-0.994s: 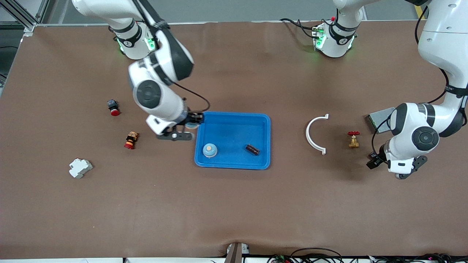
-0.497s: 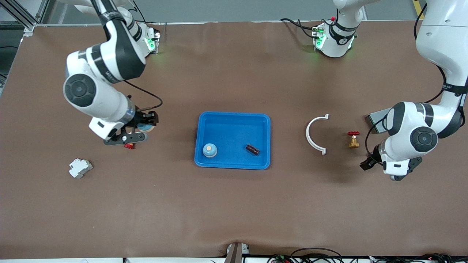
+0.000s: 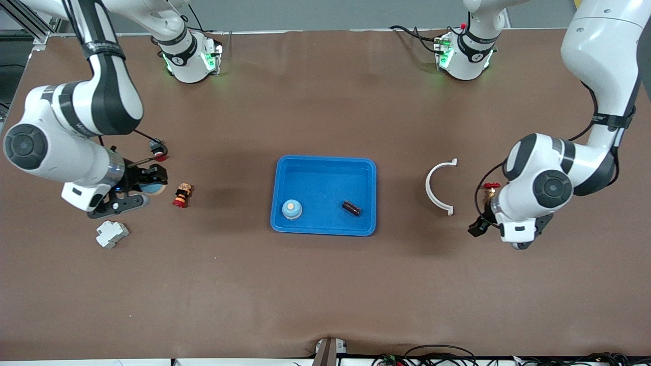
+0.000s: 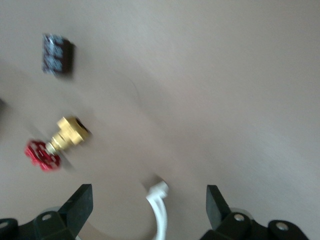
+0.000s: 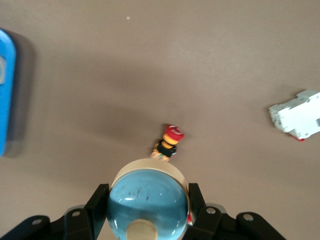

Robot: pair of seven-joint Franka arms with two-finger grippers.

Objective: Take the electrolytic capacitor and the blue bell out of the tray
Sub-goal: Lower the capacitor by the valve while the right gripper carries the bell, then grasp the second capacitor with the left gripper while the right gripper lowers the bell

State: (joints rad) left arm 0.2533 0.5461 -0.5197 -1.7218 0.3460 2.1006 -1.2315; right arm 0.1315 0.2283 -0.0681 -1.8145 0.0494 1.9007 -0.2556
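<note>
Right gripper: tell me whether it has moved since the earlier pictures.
Yes. The right gripper, shut on a blue dome bell, moved away from the blue plastic tray toward the right arm's table end.

White arms with black joint bands and round grey caps, black cables, green-lit bases, black grippers.

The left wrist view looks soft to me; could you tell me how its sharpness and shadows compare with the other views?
Left wrist view: motion-smeared, the brass valve streaked. Right wrist view: the held bell crisp, the blue tray edge ghosted. Front view: sharp, evenly lit, with soft shadows under both arms.
</note>
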